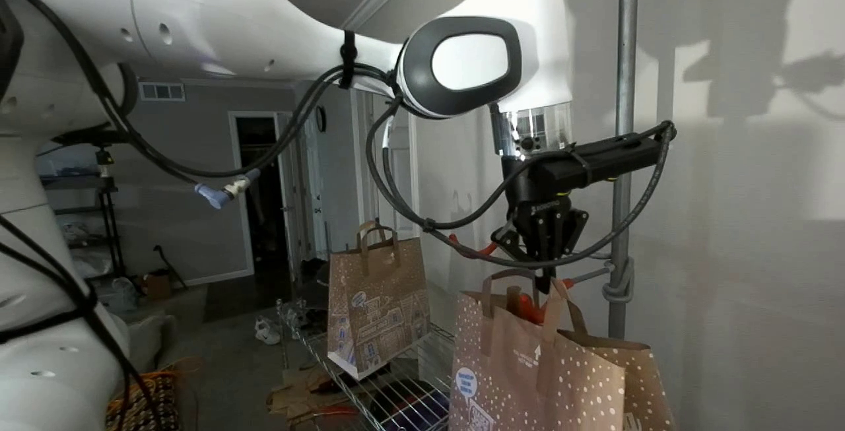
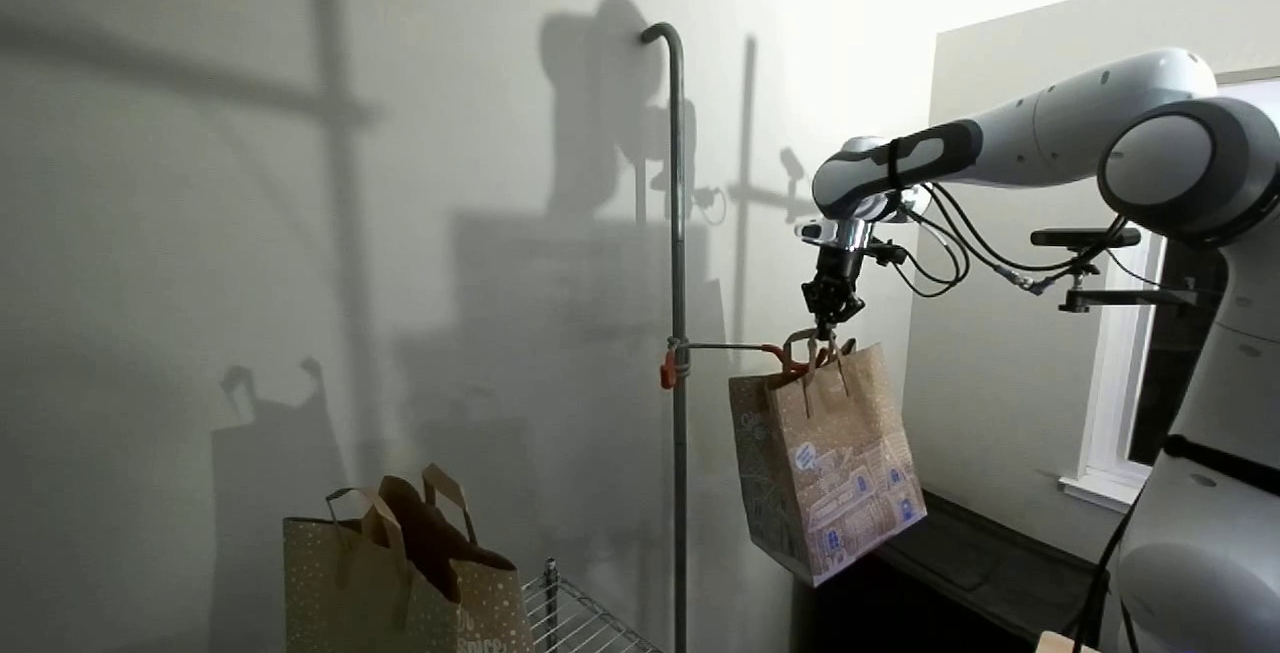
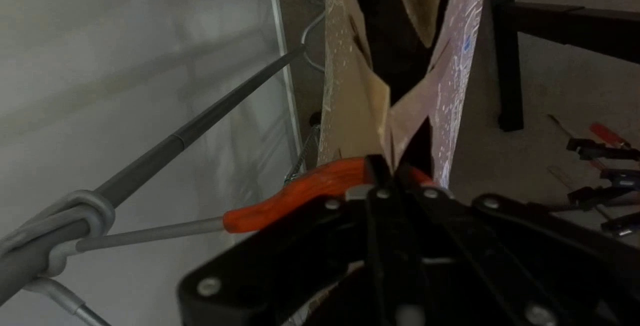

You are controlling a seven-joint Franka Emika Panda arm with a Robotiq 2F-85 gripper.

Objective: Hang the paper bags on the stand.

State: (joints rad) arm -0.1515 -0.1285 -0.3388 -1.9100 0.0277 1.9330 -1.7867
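Holding the orange hook (image 3: 300, 193): that grey stand (image 2: 678, 213)
Paper bag (image 2: 850, 493): tilted, near the stand, under the gripper (image 2: 825, 331); prob light, walls stiffish but they'd crumple or rip if yanked
Spare bag (image 2: 345, 583): by the wire rack (image 2: 605, 613)
Gripper: clamped on the tilted bag's handles (image 3: 407, 109)
Handles: floppy paper I'd guess, but the spot I'd grab; can't tell if they're over the hook
Print: speech bubble (image 2: 806, 456) too blurry to read; spare bag maybe says "SPICE"
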